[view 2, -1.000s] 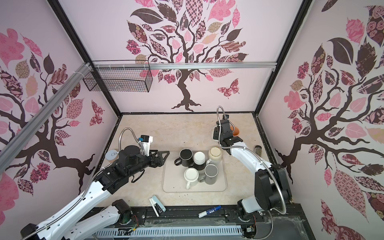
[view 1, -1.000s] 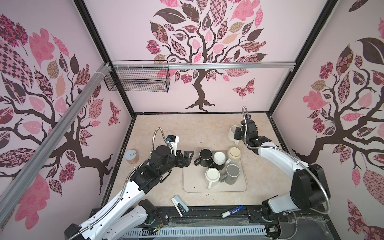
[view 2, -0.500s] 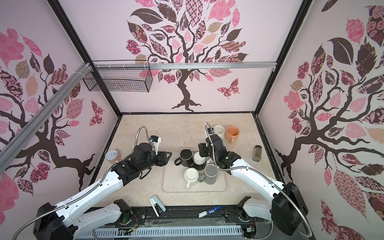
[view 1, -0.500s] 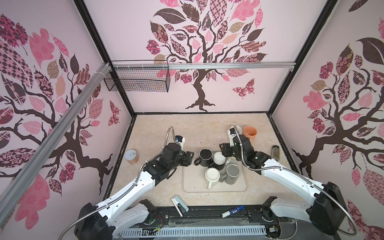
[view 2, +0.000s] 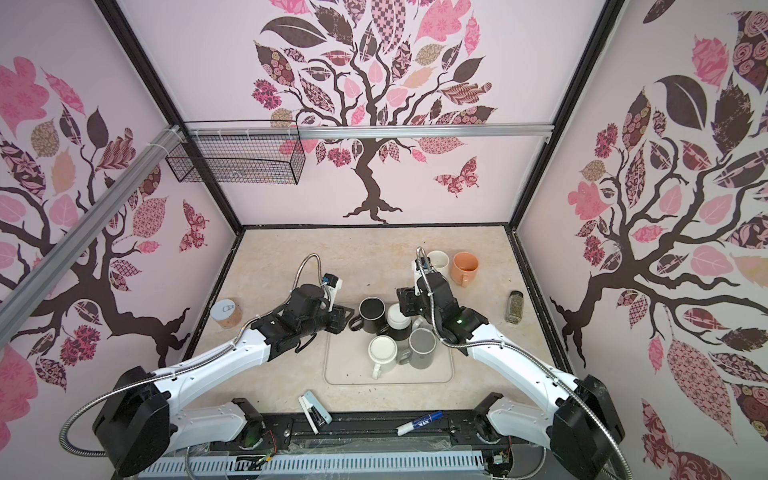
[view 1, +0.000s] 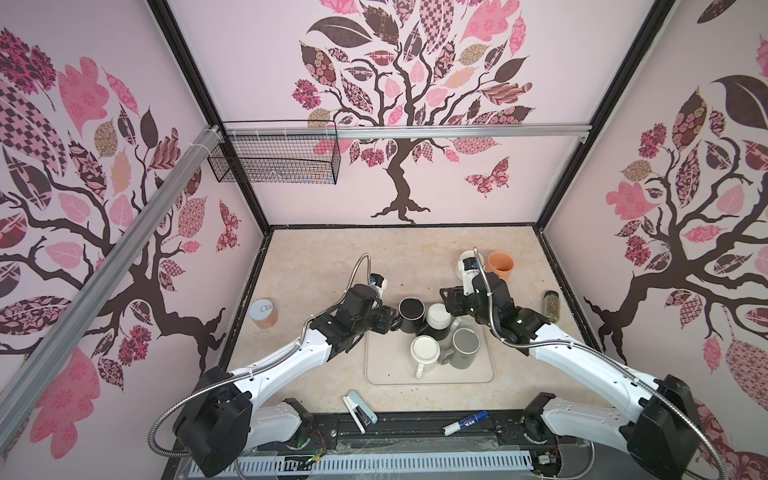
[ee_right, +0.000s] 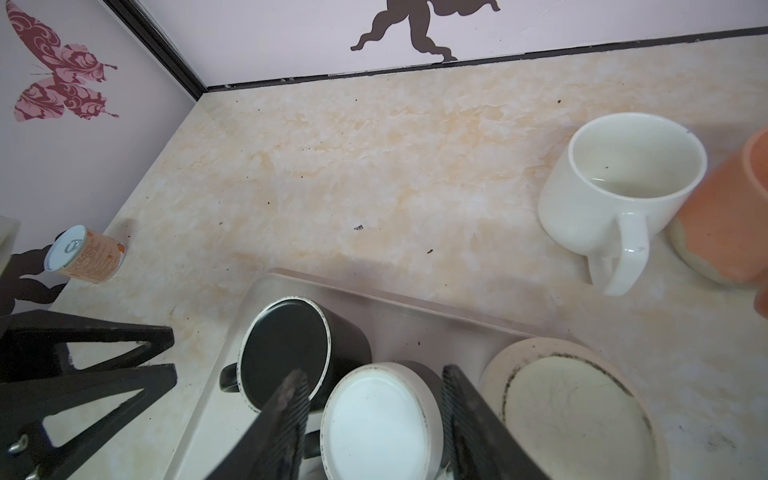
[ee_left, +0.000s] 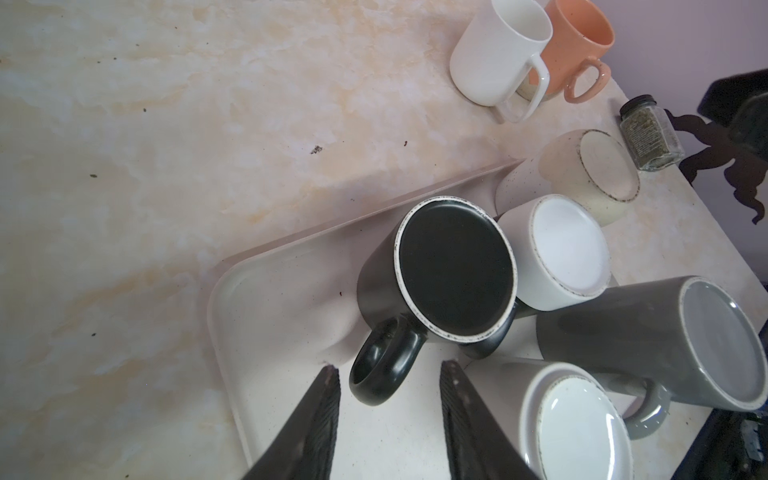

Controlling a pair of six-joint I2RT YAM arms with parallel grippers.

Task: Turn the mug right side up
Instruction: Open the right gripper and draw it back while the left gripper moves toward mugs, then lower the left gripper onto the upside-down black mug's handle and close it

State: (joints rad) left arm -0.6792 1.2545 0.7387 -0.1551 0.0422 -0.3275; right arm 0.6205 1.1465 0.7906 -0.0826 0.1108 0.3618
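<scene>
Right wrist view shows marble tabletop (ee_right: 374,174), pink walls (ee_right: 270,37), inverted black mug (ee_right: 286,345).

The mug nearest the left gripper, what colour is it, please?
Black mug, with a pale base rim; clearest in the left wrist view.

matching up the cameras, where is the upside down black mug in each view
top view: black mug near centre, far left of the tray
top view: black mug near centre, same spot
left wrist: black mug mid-picture, handle between the fingertips of the left gripper
right wrist: black mug partly hidden by the right gripper
shared landmark: the white-bottomed mug beside it
</scene>
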